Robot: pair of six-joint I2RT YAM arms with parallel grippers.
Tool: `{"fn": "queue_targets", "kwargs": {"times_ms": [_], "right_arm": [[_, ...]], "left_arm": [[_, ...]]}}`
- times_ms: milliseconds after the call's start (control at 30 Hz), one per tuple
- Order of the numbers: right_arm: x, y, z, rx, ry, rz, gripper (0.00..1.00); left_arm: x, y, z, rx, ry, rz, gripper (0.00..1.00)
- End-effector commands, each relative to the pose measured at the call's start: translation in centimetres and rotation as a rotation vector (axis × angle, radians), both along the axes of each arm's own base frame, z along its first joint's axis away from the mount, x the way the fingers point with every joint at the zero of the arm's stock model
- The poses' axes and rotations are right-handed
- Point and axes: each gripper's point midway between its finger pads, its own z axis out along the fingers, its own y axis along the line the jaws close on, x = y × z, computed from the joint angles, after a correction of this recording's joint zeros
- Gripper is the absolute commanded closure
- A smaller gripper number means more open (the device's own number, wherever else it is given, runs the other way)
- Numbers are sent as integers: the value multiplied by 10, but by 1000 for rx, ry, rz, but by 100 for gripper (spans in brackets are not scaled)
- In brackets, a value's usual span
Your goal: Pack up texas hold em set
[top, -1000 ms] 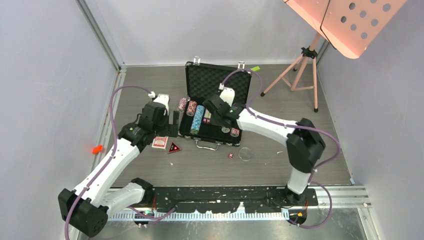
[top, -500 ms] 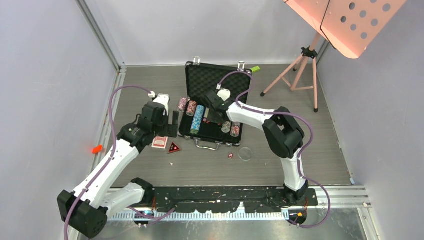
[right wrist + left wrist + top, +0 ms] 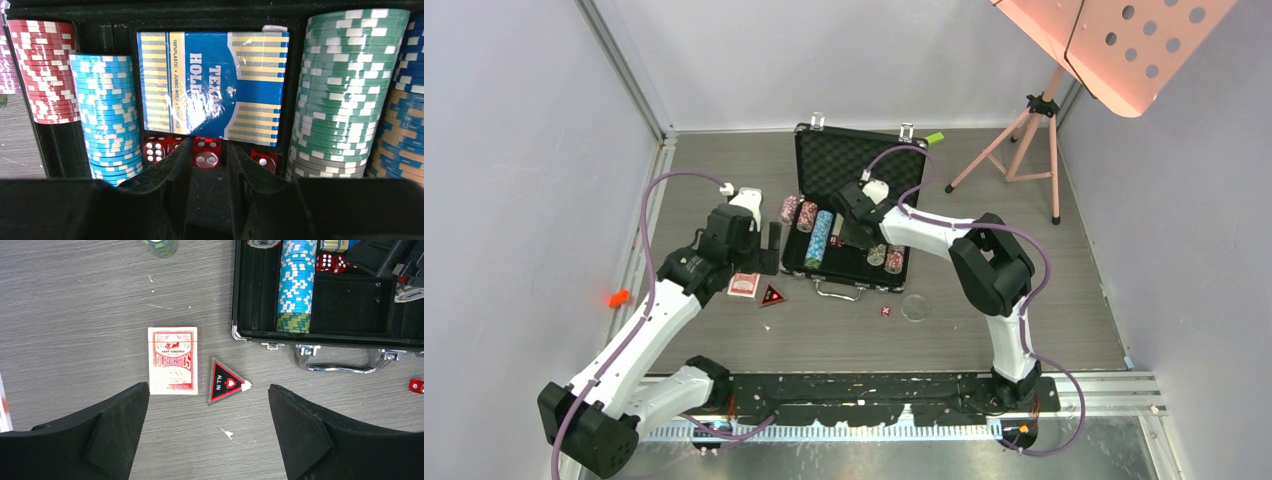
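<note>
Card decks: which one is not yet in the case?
The red-backed deck, lying flat on the table beside the red triangle. The other, a blue Texas Hold'em deck, already sits inside the briefcase.

The right gripper (image 3: 207,164) possibly pinches the red die (image 3: 206,150); the contact is too close to tell. The blue-orange chip stack (image 3: 407,100) is cut off by the right wrist view's edge.
</note>
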Motion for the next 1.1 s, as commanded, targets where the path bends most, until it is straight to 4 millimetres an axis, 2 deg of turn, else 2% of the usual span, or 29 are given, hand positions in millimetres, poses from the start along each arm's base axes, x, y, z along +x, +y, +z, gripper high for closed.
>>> {"fn": "queue_targets", "kwargs": {"times_ms": [0, 100, 267, 333, 467, 633, 900, 1067], "right_arm": [[-3, 1, 3, 27, 1, 3, 61], [-3, 4, 7, 42, 1, 9, 60], [-2, 5, 17, 64, -11, 11, 52], [-3, 4, 21, 67, -18, 11, 52], [-2, 0, 28, 61, -37, 5, 61], [-3, -1, 23, 57, -27, 6, 71], [-4, 3, 16, 81, 5, 11, 76], [-5, 11, 21, 157, 40, 16, 82]], "left_arm": [[7, -1, 11, -8, -47, -6, 7], [6, -1, 11, -7, -47, -5, 7], [5, 1, 11, -7, -52, -2, 7], [5, 1, 12, -9, -55, -2, 7], [5, 0, 11, -10, -53, -5, 7], [4, 0, 12, -13, -54, -7, 7], [4, -1, 11, -15, -50, -11, 7], [3, -1, 11, -16, -50, -12, 7]]}}
